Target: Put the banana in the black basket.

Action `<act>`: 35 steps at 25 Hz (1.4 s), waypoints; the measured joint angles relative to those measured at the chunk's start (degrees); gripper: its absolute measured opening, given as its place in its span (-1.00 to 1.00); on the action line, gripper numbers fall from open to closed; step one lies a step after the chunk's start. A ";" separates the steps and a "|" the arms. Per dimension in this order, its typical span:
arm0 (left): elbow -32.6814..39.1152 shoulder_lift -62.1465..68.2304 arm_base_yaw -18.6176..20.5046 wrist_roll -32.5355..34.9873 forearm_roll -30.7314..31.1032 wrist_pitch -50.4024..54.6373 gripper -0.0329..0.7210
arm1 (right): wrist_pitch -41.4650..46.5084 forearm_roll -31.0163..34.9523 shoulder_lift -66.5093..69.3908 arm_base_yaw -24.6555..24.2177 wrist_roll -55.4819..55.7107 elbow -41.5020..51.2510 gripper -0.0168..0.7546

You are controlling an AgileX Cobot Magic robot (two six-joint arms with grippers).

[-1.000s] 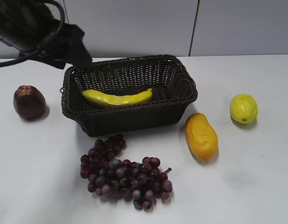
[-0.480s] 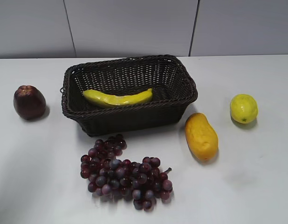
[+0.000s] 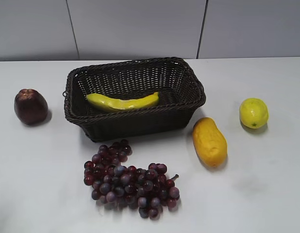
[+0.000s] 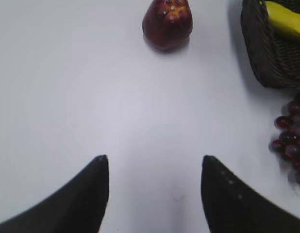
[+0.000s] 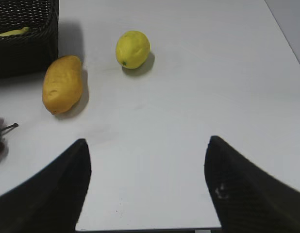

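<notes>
The yellow-green banana [image 3: 123,102] lies inside the black basket [image 3: 135,124] at the table's middle back. Its end shows in the left wrist view [image 4: 286,22] inside the basket's corner [image 4: 261,48], and a sliver shows in the right wrist view [image 5: 14,32] above the basket wall [image 5: 24,53]. My left gripper [image 4: 154,158] is open and empty over bare table, well short of the basket. My right gripper [image 5: 146,141] is open and empty near the table's front edge. Neither gripper shows in the exterior view.
A dark red apple [image 3: 30,106] sits left of the basket. A bunch of purple grapes [image 3: 130,180] lies in front of it. An orange-yellow oblong fruit [image 3: 209,141] and a round yellow lemon-like fruit [image 3: 253,112] lie to its right.
The left arm, seen at the upper left beside the basket one second ago, has drawn back out of the exterior view. The banana and the basket have not moved.
</notes>
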 joint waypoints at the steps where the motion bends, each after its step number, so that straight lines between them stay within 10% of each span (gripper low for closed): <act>1: 1.91 -2.84 0.06 0.00 0.18 -0.52 0.65 | 0.00 0.00 0.00 0.00 0.00 0.00 0.55; 18: 14.76 -42.08 0.11 -0.17 1.78 2.70 0.65 | 0.00 0.00 0.00 0.00 0.00 0.00 0.55; 35: 18.97 -44.13 0.11 -0.65 3.49 3.68 0.64 | 0.00 0.00 0.00 0.00 0.00 0.00 0.55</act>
